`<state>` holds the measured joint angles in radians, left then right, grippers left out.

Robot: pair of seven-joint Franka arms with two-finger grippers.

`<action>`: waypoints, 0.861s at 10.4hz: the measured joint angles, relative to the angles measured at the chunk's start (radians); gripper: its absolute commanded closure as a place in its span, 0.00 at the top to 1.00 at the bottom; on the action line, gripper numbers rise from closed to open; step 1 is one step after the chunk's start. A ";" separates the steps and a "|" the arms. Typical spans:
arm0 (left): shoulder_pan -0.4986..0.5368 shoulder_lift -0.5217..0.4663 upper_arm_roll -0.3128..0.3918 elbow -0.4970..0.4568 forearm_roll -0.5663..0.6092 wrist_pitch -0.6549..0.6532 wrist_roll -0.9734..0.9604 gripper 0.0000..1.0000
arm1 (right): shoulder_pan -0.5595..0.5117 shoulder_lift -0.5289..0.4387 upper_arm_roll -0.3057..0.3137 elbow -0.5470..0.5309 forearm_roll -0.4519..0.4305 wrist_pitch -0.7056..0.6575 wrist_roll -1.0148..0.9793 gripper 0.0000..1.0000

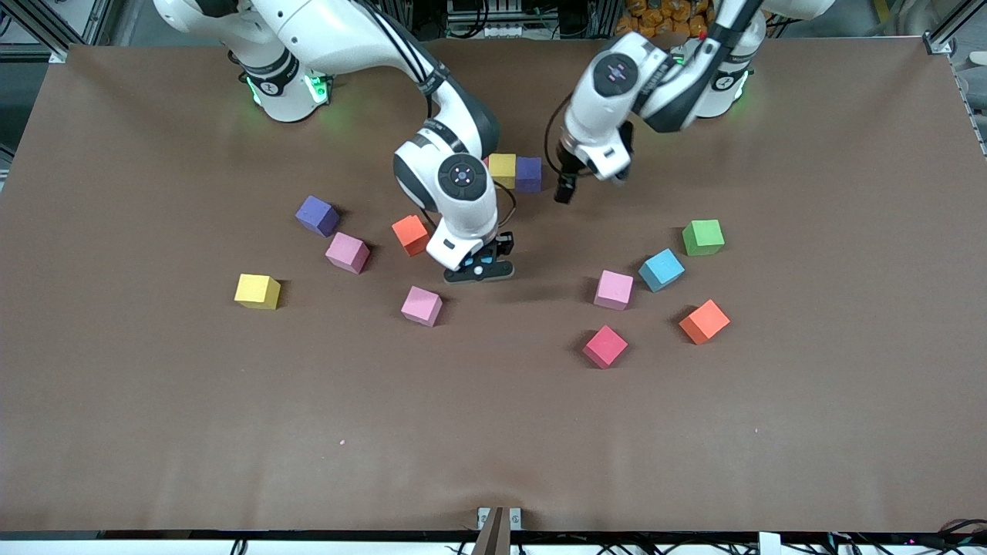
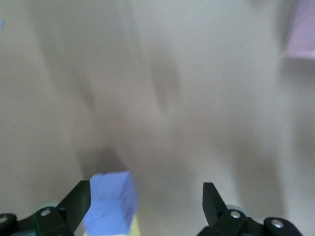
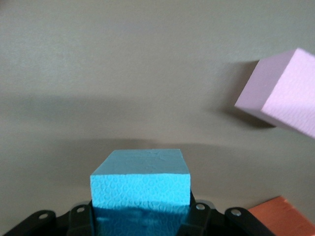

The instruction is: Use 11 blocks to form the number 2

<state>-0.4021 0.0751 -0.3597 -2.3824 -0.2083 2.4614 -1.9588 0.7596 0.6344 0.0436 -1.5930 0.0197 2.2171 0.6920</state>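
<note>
My brown tabletop (image 1: 154, 432) carries scattered foam cubes (image 1: 421, 305), plus a yellow cube (image 1: 502, 169) touching a purple cube (image 1: 529, 173) near my bases.

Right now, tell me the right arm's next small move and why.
Probably carry the light blue block toward the touching yellow block and purple block. The right pincer is shut on it; the left pincer hangs open over that pair.

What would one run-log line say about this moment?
right gripper: shut on light blue cube, low over table | left gripper: open, above purple cube beside yellow cube
</note>
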 measured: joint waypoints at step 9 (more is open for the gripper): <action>0.286 0.343 0.022 0.409 0.126 -0.151 0.255 1.00 | 0.228 0.041 0.005 -0.002 0.000 0.043 0.319 0.40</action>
<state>-0.1164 0.4182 -0.3374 -1.9736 -0.0820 2.3099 -1.7038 0.9881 0.6750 0.0483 -1.5945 0.0198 2.2597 1.0110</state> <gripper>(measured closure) 0.000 0.414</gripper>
